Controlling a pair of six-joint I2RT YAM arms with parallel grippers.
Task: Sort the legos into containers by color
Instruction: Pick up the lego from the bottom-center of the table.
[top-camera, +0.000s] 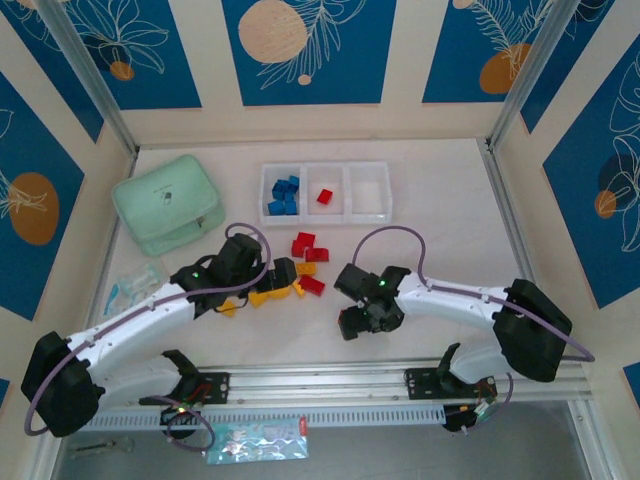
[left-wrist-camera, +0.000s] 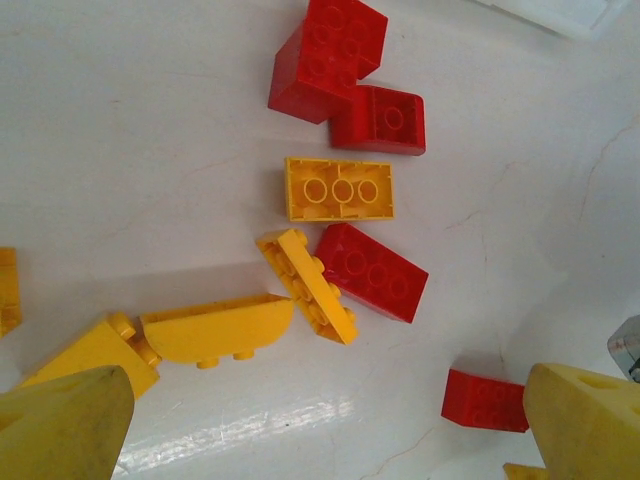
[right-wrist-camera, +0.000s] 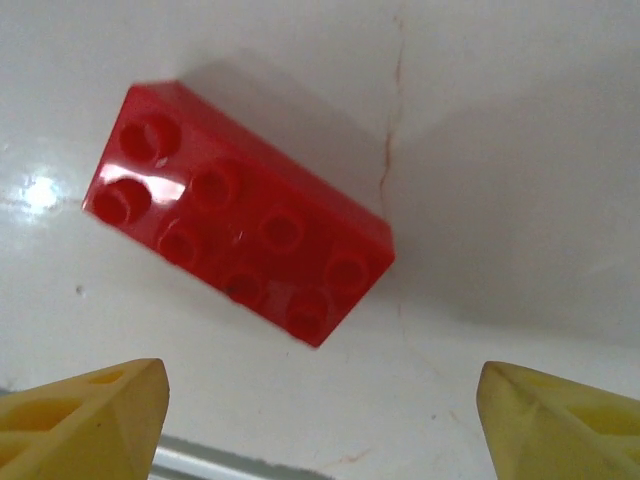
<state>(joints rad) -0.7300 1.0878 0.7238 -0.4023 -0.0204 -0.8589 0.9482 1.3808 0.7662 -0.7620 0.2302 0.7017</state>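
Marking on the mint-green box (top-camera: 170, 200) is too small to read from above; the tray (top-camera: 368, 195) holds blue legos (top-camera: 283, 195) in its left compartment and one red lego (top-camera: 324, 196) in the middle one. Left fingers (top-camera: 283, 273) and right fingers (top-camera: 349, 300) hang spread over the worktop (top-camera: 440, 230), gripping nothing. Left wrist: yellow legos (left-wrist-camera: 340, 190) and red legos (left-wrist-camera: 372, 270) lie loose ahead of the wide-open tips. Right wrist: a red eight-stud brick (right-wrist-camera: 240, 240) lies flat ahead of the parted tips, untouched
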